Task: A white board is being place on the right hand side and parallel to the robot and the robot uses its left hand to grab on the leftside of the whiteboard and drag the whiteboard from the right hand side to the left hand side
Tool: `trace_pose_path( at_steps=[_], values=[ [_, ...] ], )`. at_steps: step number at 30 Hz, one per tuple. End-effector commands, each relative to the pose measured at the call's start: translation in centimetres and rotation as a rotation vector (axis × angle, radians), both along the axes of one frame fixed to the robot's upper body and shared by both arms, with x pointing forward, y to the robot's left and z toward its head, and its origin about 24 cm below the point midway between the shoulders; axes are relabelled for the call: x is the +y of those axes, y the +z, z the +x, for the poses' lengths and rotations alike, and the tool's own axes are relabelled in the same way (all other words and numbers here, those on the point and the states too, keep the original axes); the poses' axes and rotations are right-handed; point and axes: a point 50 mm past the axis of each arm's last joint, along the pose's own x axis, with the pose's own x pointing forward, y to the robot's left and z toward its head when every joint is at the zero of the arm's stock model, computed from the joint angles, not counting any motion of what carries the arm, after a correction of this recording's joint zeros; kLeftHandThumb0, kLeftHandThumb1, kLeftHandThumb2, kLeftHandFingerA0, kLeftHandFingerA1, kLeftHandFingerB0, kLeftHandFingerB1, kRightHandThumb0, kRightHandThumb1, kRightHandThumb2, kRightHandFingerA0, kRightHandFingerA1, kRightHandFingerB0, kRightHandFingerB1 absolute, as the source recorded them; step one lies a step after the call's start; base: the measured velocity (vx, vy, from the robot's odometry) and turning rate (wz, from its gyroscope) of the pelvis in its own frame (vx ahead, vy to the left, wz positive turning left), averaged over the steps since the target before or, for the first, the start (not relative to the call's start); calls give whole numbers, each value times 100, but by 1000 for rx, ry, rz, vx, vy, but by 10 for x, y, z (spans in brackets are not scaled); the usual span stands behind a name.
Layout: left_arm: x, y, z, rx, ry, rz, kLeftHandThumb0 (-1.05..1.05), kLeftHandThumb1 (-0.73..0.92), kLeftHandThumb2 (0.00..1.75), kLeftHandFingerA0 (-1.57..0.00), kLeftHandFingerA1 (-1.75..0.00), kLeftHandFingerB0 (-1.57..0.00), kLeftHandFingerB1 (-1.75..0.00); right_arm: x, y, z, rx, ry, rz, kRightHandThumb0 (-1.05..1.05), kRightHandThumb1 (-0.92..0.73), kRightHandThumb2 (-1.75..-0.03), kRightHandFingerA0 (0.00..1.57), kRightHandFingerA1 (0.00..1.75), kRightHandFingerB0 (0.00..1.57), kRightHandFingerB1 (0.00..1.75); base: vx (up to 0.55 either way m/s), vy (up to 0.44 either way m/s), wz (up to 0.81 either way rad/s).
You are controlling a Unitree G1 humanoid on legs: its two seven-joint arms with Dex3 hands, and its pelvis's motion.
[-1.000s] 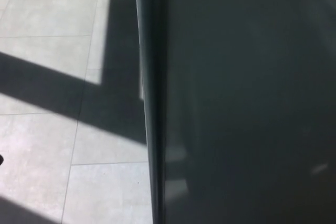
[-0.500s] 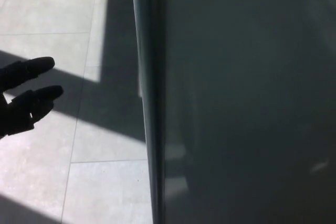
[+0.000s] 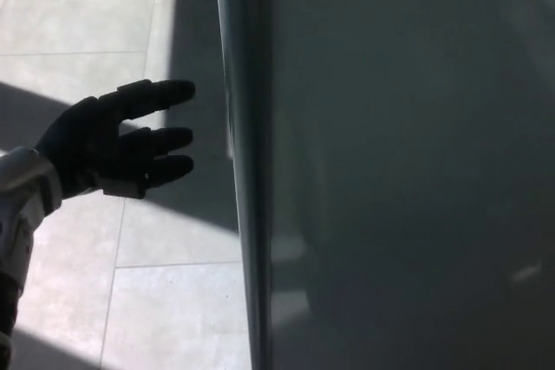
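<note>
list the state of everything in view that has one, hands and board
left hand: open, fingers apart, holding nothing, stretched toward the board's edge with a gap left between fingertips and edge
right hand: not in view
whiteboard: upright, in shadow, fills the right of the head view, its left edge ungrasped
floor: pale tiles, part sunlit, part under dark shadow

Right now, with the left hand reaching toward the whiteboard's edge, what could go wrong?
The left hand is open, its fingers apart from the whiteboard frame; it may close short and miss the edge. The frame looks thin and smooth, so a shallow grip might slip once dragging starts. The board fills most of the view, hiding whatever lies to its right.
</note>
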Motion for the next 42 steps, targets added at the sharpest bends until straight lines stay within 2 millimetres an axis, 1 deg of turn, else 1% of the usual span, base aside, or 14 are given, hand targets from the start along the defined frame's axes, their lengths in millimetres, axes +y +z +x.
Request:
trace_pose_path(
  at_steps=[1,4,5,6,14,15,26,27,28,30,31,37,41,42],
  values=[
    [-14,-1,3,32,-48,54,-38,29,71,-1,-40,0,-29,-4,3,5,-10,2,-38,-29,-92,-73,74,55,32,33,0,0,0],
    [-18,2,4,11,-52,96,-27,9,73,0,-48,0,-48,1,3,12,-18,4,-27,-27,-92,-73,75,56,32,33,0,0,0],
    [-21,2,4,10,-64,94,-50,35,52,-13,-30,-8,-25,1,3,11,-20,1,-16,-27,-92,-74,74,56,32,33,0,0,0],
    [-25,-6,-1,31,-71,61,-37,27,71,-1,-41,-1,-34,0,1,3,-2,5,-27,-27,-92,-74,74,55,32,33,0,0,0],
    [-40,-6,-1,29,-118,74,-54,33,58,-8,-33,-8,-22,2,1,3,-5,16,-46,-27,-92,-74,74,56,32,33,-5,-2,1],
    [-41,-5,-1,19,-127,84,-43,29,73,-1,-41,0,-32,2,1,4,-6,9,-41,-28,-92,-73,74,56,33,33,0,0,0],
    [-46,-1,-7,25,-185,89,-43,29,73,-4,-42,0,-30,4,-2,-2,5,-2,-26,-29,-92,-71,76,56,34,32,0,0,0],
    [-50,0,-8,5,-202,93,-53,38,52,-14,-31,-4,-23,5,-2,-1,6,1,-36,-28,-92,-72,76,56,33,33,0,0,0],
    [-58,0,-8,13,-205,77,-27,11,75,0,-47,0,-48,5,-1,0,5,2,-43,-28,-92,-72,75,56,34,33,0,0,0],
    [-66,1,-9,26,-212,60,-26,13,75,0,-47,0,-48,5,-1,0,1,3,-36,-28,-92,-72,74,56,33,33,0,0,0],
    [-71,1,-9,29,-225,63,-47,34,64,-12,-37,-6,-22,5,-1,0,-3,-2,-29,-28,-92,-72,75,57,34,33,0,0,0],
    [-103,2,-4,40,-266,44,-50,37,52,-15,-32,-6,-22,6,-1,2,-12,-10,-19,-28,-92,-72,76,57,33,33,0,0,0],
    [-119,2,-2,36,-279,22,-27,18,78,0,-48,0,-49,6,0,2,-15,6,-33,-28,-92,-72,76,56,32,33,0,0,0],
    [-125,2,-1,33,-294,15,-50,36,61,-11,-38,-6,-19,6,0,3,-15,3,-30,-28,-92,-72,77,56,33,33,0,0,0]
  ],
)
